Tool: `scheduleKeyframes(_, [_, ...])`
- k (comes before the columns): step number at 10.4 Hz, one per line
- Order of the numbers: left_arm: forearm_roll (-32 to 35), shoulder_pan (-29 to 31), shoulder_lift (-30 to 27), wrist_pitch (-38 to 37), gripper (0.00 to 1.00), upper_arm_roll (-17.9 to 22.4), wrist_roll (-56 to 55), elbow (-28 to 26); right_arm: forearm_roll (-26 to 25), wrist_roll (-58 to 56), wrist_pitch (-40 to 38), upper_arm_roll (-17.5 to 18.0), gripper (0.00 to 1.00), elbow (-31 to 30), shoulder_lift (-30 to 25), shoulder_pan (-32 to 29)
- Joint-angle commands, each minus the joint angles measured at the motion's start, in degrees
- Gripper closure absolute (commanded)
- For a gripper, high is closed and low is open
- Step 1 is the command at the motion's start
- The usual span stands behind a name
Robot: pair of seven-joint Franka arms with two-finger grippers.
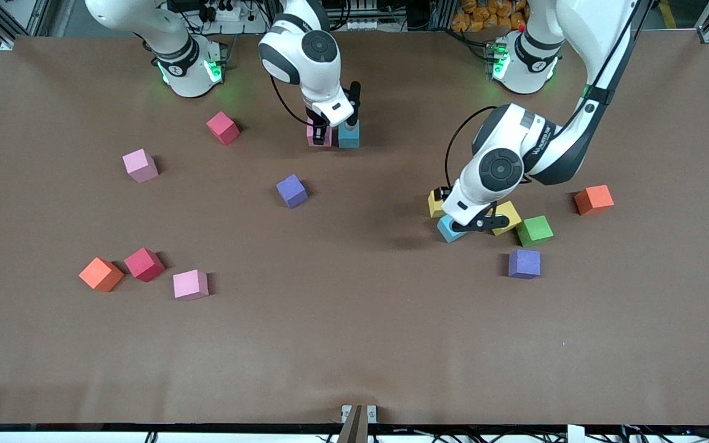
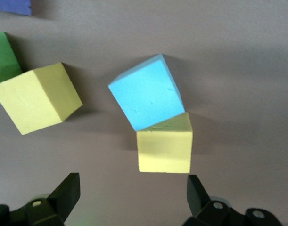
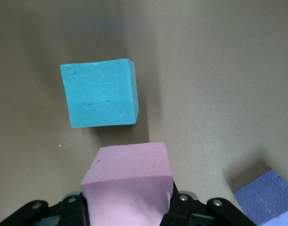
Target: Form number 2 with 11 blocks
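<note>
On the brown surface [image 1: 354, 332], the foam cubes nearest the front camera lie toward the right arm's end: an orange foam cube [image 1: 101, 274], a red foam cube [image 1: 144, 264] just beside it, and a pink foam cube [image 1: 190, 284] near those two. Toward the left arm's end, a purple foam cube [image 1: 524, 263] sits nearest the camera, with a green foam cube [image 1: 534, 231] a little farther from it and an orange foam cube [image 1: 594, 199] farther still. The left tool [image 1: 474, 224] hangs low over a cluster beside the green one, its fingers spread wide with nothing between them; under it a light blue foam cube [image 2: 147, 97] touches one yellow foam cube [image 2: 164, 145], while a second yellow foam cube [image 2: 37, 98] lies apart, next to the green. Mid-surface rests another purple foam cube [image 1: 292, 190]. Farther off lie a pale pink foam cube [image 1: 140, 165] and a second red foam cube [image 1: 223, 127]. Farthest, near the robot bases, the right tool [image 1: 320, 132] is up above the surface, clamped on a pink foam cube [image 3: 129, 181], just beside a teal-blue foam cube [image 3: 100, 99]; the two are not touching.
</note>
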Motion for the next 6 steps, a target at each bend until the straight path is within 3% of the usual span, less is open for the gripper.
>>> scheduleKeyframes(1, [0.35, -0.35, -0.44, 0.62, 0.0, -0.7, 0.29, -0.44, -0.09, -0.03, 2.23, -0.29, 0.7, -1.04, 0.81, 1.43])
scheduleKeyframes(6, [0.35, -1.23, 2.8, 6.76, 0.0, -1.93, 1.78, -2.02, 0.35, 0.85, 3.64, -0.37, 0.7, -0.95, 2.83, 2.93])
